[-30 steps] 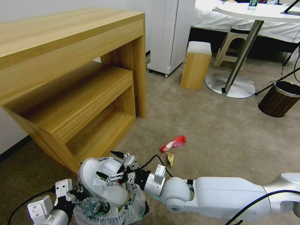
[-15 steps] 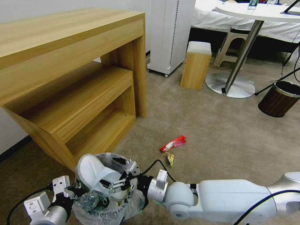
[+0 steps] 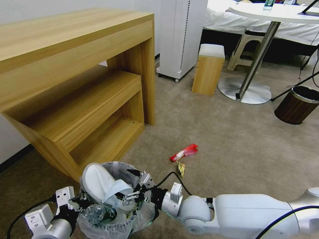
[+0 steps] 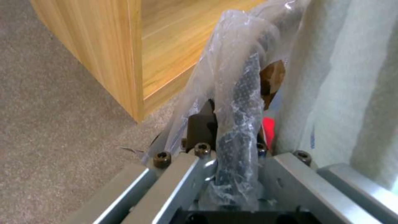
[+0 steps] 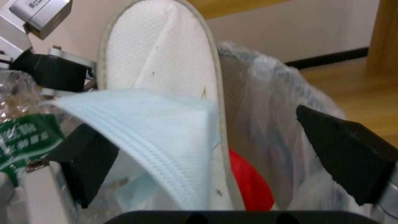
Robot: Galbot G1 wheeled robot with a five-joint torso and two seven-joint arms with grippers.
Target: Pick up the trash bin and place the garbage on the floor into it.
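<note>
Holding bin: left gripper (image 3: 81, 201) clamps the bin (image 3: 114, 220) rim at lower left, keeping it steady for loading.
Right gripper (image 3: 133, 186): jaws spread over the slipper (image 3: 99, 184) standing in the bin.
Wrappers (image 3: 183, 153): farther, mid-frame on the floor (image 3: 232, 139), apparently still to collect.

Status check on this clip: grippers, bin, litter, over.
Left gripper shut on trash bin rim. Right gripper open over white slipper in bin. Red wrapper, yellow wrapper on floor.
</note>
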